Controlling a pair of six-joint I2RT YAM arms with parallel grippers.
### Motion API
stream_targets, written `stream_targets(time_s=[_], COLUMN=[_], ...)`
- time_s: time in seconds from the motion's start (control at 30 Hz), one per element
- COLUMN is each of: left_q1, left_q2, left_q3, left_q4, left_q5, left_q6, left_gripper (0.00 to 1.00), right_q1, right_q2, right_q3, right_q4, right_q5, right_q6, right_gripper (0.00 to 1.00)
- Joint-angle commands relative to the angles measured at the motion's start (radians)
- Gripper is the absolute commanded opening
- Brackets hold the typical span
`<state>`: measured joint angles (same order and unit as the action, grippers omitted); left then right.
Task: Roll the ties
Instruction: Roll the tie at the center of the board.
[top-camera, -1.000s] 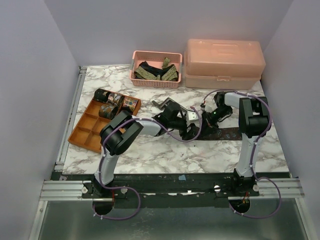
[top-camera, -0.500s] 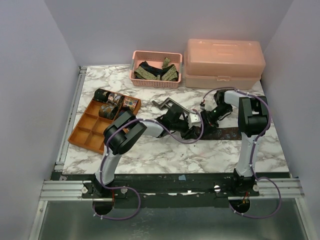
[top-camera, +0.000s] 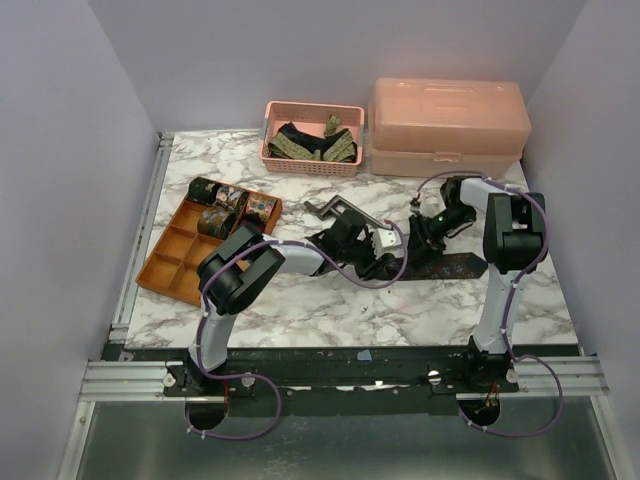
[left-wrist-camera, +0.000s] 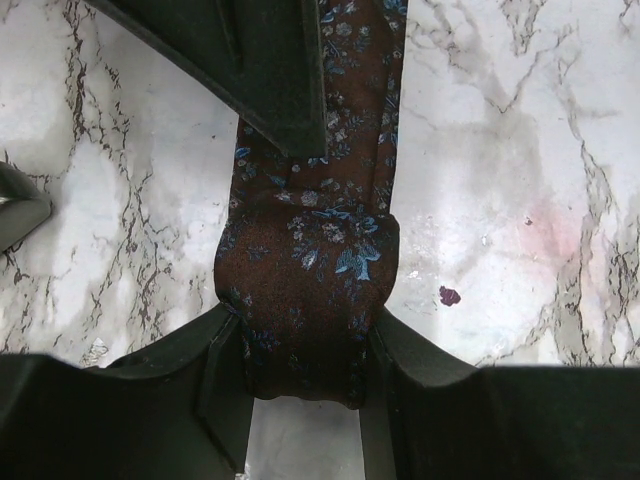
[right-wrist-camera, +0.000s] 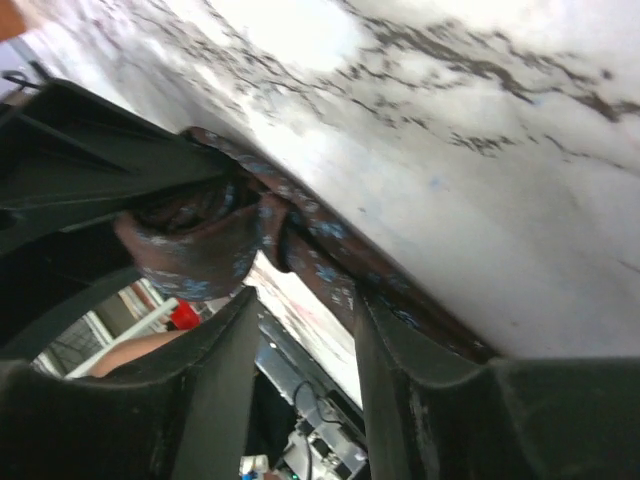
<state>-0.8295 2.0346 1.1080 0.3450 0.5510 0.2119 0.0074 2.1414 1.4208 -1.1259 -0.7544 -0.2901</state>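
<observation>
A dark brown tie with blue flowers (top-camera: 465, 266) lies flat across the marble table (top-camera: 300, 310) at centre right. Its left end is rolled into a small coil (left-wrist-camera: 310, 250). My left gripper (top-camera: 388, 262) is shut on that coil, which sits squeezed between its fingers (left-wrist-camera: 302, 345). My right gripper (top-camera: 420, 238) hovers just right of the coil over the strip. Its jaws (right-wrist-camera: 305, 310) stand apart with nothing between them. The coil (right-wrist-camera: 190, 255) and the strip lie just past its tips.
An orange compartment tray (top-camera: 165, 265) at left holds several rolled ties (top-camera: 230, 200). A pink basket (top-camera: 312, 165) with loose ties and a pink lidded box (top-camera: 447, 125) stand at the back. A grey metal crank bar (top-camera: 330, 208) lies behind my left gripper.
My right arm has swung slightly right and back, with its gripper still by the coil. My left gripper has shifted a little and closed on the coil.
</observation>
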Motion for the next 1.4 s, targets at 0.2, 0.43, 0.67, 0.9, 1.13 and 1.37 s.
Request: stream_targets(time_s=[0.2, 0.43, 0.67, 0.9, 1.13, 1.37], left_q1=[-0.032, -0.043, -0.045, -0.031, 0.007, 0.006], left_q2=[0.06, 0.075, 0.072, 0.051, -0.004, 0.083], left_q3=[0.01, 0.028, 0.034, 0.035, -0.048, 0.017], left_q4=[-0.251, -0.288, -0.299, -0.231, 0.127, 0.299], left_q5=[-0.192, -0.208, -0.192, -0.125, 0.051, 0.127], left_q6=[0.012, 0.022, 0.026, 0.012, -0.051, -0.086], left_gripper=[0.12, 0.13, 0.18, 0.5, 0.69, 0.69], right_q1=[0.009, 0.068, 0.109, 0.1, 0.045, 0.037], right_q2=[-0.061, -0.056, 0.004, 0.042, 0.098, 0.167], right_q3=[0.047, 0.019, 0.006, -0.001, 0.001, 0.06], right_q4=[-0.079, -0.095, 0.014, 0.055, 0.094, 0.102], right_q5=[-0.145, -0.219, -0.101, 0.022, 0.063, 0.059], right_q6=[-0.047, -0.052, 0.028, 0.046, -0.002, -0.022], right_gripper=[0.53, 0.61, 0.46, 0.0, 0.0, 0.0])
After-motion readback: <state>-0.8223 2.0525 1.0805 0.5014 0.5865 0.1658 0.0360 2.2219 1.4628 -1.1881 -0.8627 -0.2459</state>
